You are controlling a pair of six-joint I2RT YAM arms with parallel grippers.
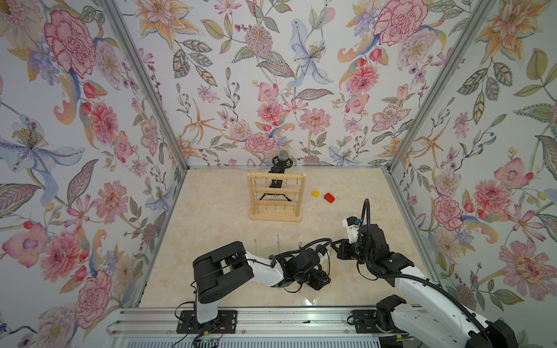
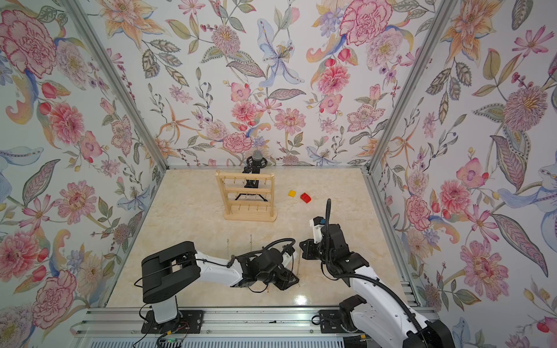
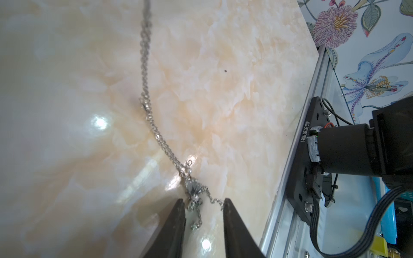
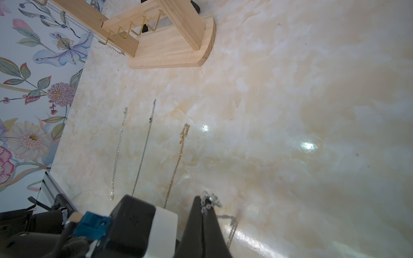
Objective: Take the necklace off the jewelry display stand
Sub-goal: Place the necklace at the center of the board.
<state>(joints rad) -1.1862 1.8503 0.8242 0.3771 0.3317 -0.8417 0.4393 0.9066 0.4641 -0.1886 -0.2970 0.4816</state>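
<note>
The silver necklace (image 3: 154, 129) is off the jewelry display stand (image 1: 275, 215), slanting down from the raised right gripper to the left gripper near the marble tabletop (image 3: 234, 89), well apart from the stand; left gripper (image 3: 202, 201) with fingers narrowly parted, the pendant (image 3: 193, 189) lying between them; right gripper (image 4: 203, 200) pinched closed on the chain's links; three other chains (image 4: 143, 152) lie side by side nearby.
</note>
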